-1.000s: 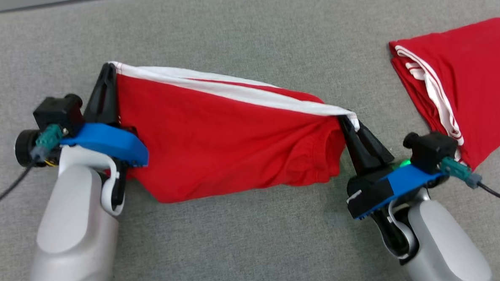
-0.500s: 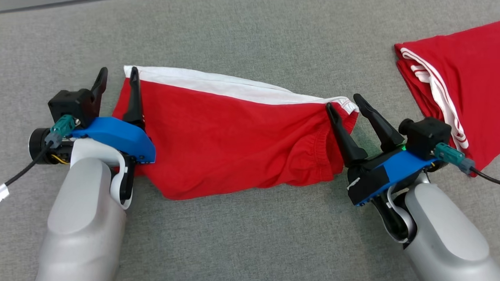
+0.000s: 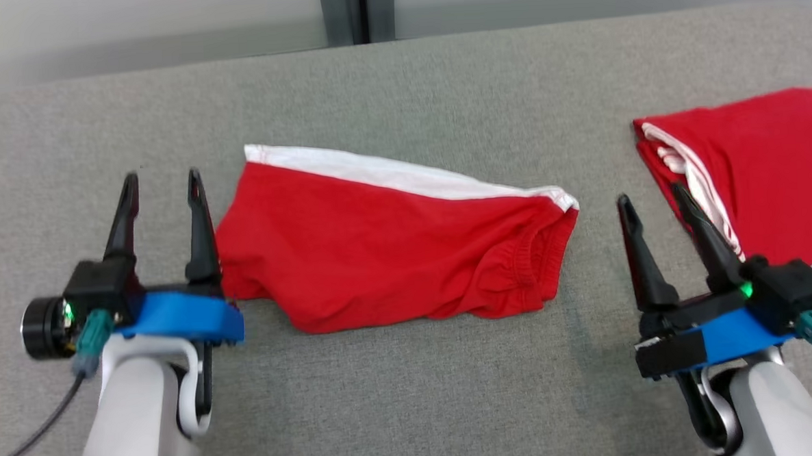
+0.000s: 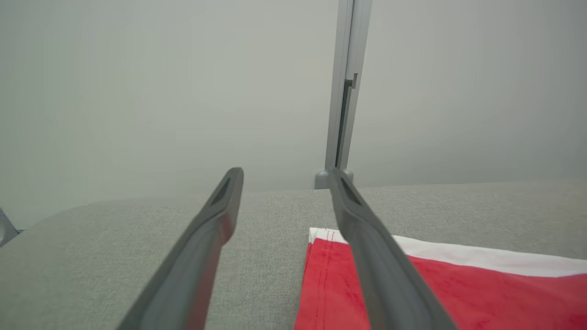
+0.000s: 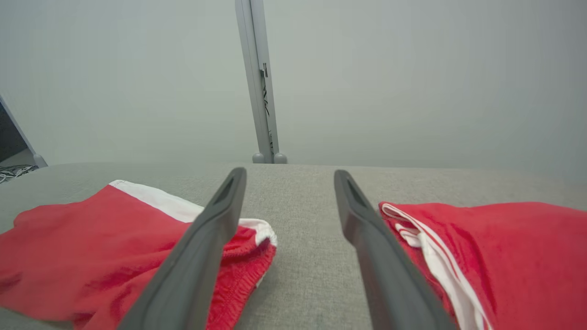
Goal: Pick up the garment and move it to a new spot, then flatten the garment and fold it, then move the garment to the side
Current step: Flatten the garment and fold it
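Both sets of jaws are standing spread and empty, one on each side of the red shorts (image 3: 393, 256).
I am watching the shorts lying folded flat at the middle of the grey table (image 3: 399, 77), with the white stripe running along their 12 o'clock edge and the elastic waistband facing 3 o'clock. The left jaws are hovering just beside the shorts at their 9 o'clock. The right jaws are sitting at the shorts' 3 o'clock, apart from the cloth, with a second red garment (image 3: 759, 164) lying at their 1 o'clock.
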